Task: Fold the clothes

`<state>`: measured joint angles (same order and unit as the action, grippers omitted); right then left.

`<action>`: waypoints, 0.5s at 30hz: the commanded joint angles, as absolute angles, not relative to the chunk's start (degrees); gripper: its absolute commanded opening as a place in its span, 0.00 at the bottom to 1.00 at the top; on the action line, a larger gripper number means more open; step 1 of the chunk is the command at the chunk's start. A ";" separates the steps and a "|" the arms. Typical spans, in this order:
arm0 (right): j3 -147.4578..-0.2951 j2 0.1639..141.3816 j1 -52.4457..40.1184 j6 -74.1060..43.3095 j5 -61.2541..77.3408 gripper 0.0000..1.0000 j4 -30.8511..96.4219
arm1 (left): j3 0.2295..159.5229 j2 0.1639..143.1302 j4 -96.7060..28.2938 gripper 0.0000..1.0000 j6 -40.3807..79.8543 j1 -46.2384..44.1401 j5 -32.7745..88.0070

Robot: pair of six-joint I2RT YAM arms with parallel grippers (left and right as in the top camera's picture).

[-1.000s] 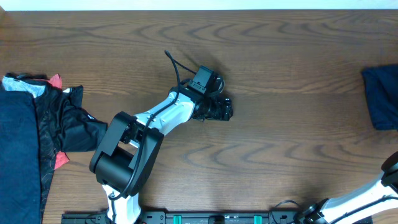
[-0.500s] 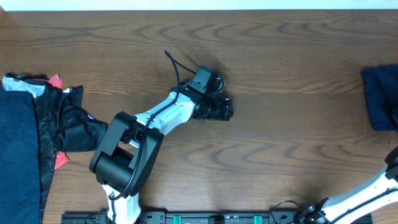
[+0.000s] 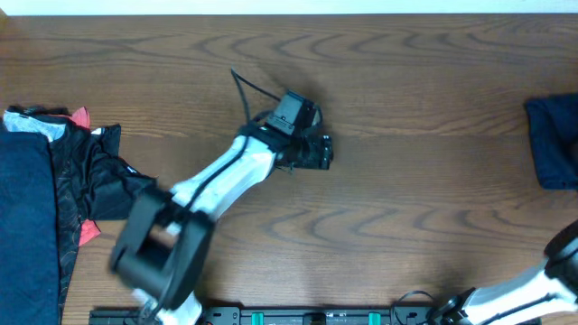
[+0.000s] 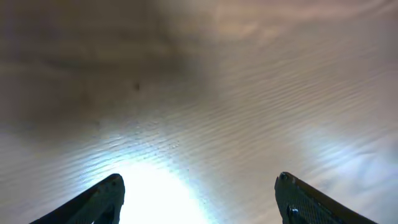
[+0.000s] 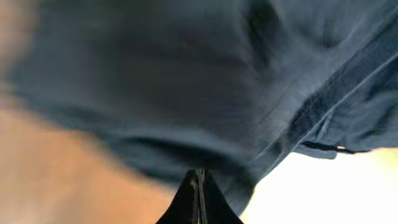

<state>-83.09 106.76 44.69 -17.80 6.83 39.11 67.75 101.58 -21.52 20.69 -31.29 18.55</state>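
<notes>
Clothes pile (image 3: 41, 194) left, one navy garment (image 3: 553, 144) right; left gripper (image 4: 199, 182) spread, right gripper (image 5: 198, 182) pressed together.

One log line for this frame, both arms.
left fingers: open, empty, over table | right fingers: shut, at navy garment, grip unclear | clothes pile: left edge, unfolded

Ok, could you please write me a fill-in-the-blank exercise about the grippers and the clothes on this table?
1. The left gripper hangs over the bare table with its jaws ____.
2. The right gripper has its jaws ____.
3. Seen from overhead, the pile with red trim lies at the table's ____ edge.
4. The right wrist camera faces a garment coloured ____.

Missing words: open; shut; left; navy.
</notes>
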 commanded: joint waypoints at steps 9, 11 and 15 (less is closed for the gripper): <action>-83.57 83.40 42.28 -19.11 23.59 0.25 41.71 | 67.68 69.23 -35.70 0.80 18.39 -31.31 1.61; -83.57 81.06 42.30 -19.03 25.58 0.42 43.13 | 67.68 64.20 -38.00 0.80 18.37 -31.31 0.05; -83.57 77.89 42.28 -19.05 28.45 0.77 45.95 | 67.68 54.13 -42.30 0.80 18.20 -31.31 -0.91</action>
<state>-83.61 80.18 42.76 -19.40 23.77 45.01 67.75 59.05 -40.75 19.29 -31.29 2.28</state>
